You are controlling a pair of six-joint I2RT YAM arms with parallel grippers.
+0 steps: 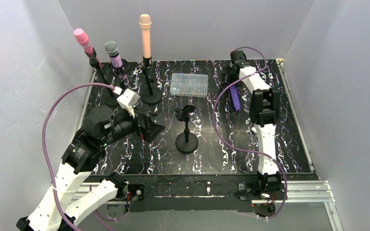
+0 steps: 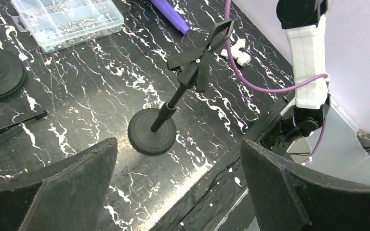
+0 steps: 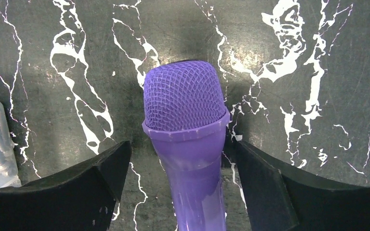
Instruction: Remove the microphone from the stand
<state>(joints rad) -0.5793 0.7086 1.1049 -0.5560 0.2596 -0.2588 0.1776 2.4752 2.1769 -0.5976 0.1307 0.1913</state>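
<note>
Right tool (image 3: 182, 149) stands open astride purple mesh-headed microphone (image 3: 183, 101) on black marbled bench (image 3: 294, 72); release looks done, next lift clear.

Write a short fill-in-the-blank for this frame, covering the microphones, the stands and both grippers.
1. The purple microphone lies on the table, between the ____ jaws of the right gripper.
2. The middle stand holds ____ microphone.
3. The pink microphone is one of ____ microphones upright in stands at the back left.
4. The left gripper, wide open, holds ____.

Missing words: open; no; three; nothing.
</note>
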